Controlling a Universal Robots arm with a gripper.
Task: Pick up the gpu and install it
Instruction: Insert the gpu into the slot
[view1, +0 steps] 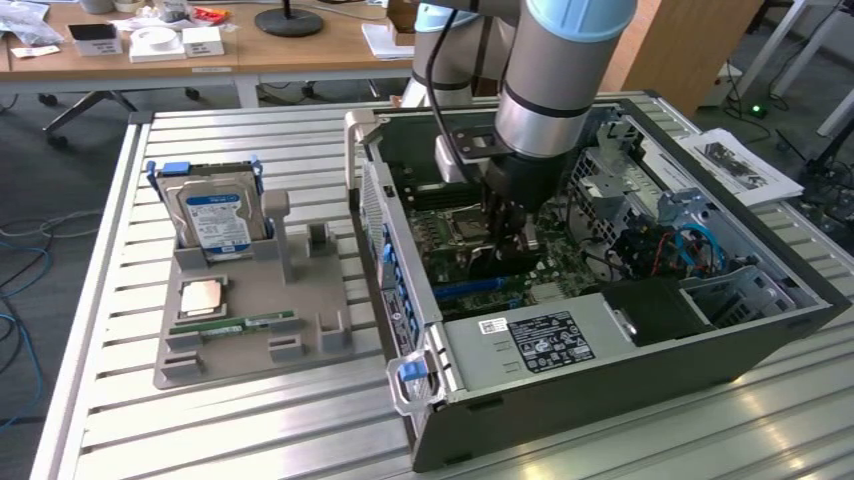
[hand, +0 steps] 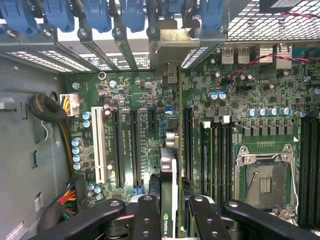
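Fingers (hand: 145, 215): clamped on gpu (hand: 169, 167).
Edges: gpu edge-on over board (hand: 245, 95), slots (hand: 134, 147) either side.
Arm (view1: 554, 80): upright, reaching into case (view1: 694, 345).

Inside the open computer case (view1: 641, 390) the room is narrow, since the pincer (hand: 170, 207) clasping the gpu (hand: 169, 167) stands between the long black slots (hand: 134, 150) and the memory slots (hand: 218, 160) with the blue latches (hand: 97, 15) close ahead, whereas the tabletop (view1: 267, 430) beside the grey tray (view1: 227, 360) is free for passing.
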